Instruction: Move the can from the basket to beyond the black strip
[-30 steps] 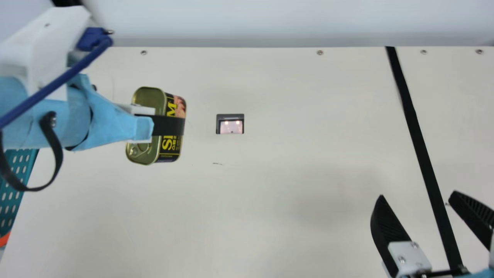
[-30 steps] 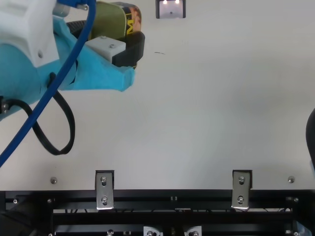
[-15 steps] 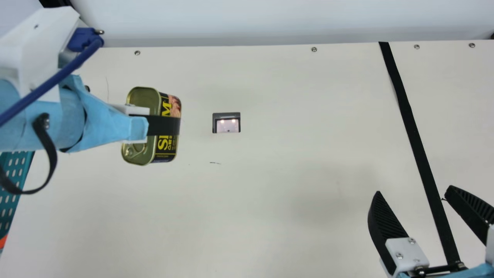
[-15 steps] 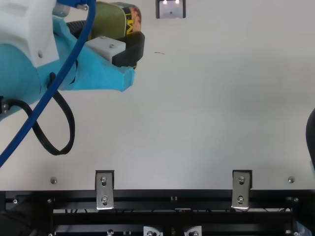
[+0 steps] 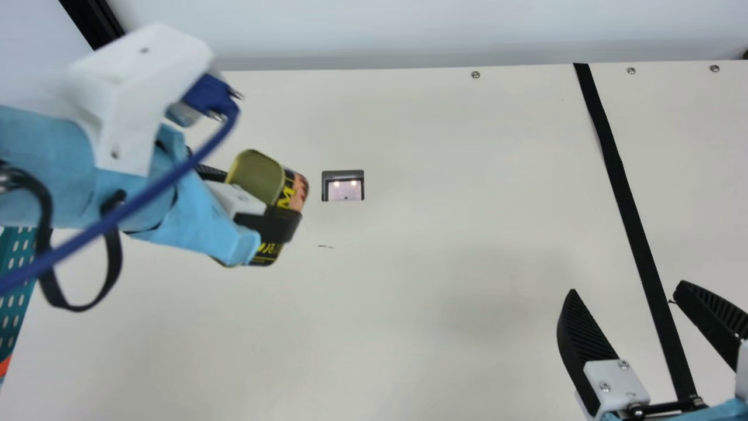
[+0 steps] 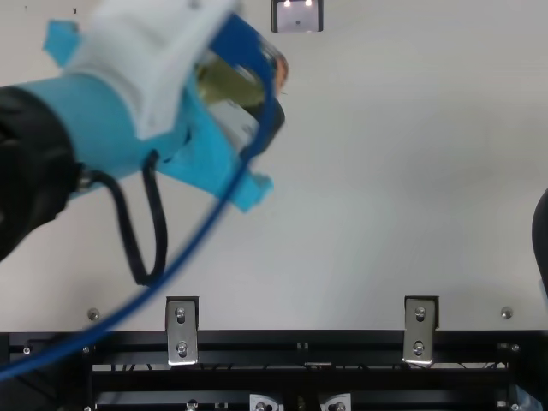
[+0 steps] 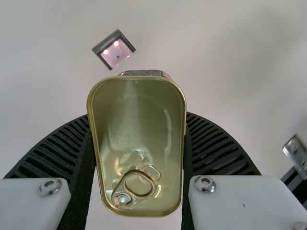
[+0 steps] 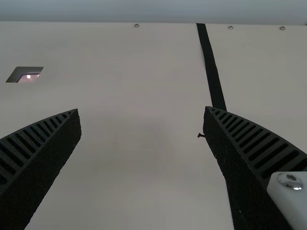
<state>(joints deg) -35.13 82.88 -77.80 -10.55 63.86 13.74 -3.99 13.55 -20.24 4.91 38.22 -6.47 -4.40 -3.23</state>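
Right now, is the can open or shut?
Shut: the can has a whole lid, and its pull ring lies flat.

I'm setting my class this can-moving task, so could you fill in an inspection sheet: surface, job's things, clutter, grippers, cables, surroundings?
Surface: cream table with a short dark mark.
Job's things: can out of the basket, not yet beyond the black strip.
Clutter: small dark-framed rectangle; cannot tell if loose or set in.
Grippers: left gripper closed on the can; right gripper open, holding nothing.
Cables: blue cable and black cable loop at the left arm.
Surroundings: black rail with metal brackets.
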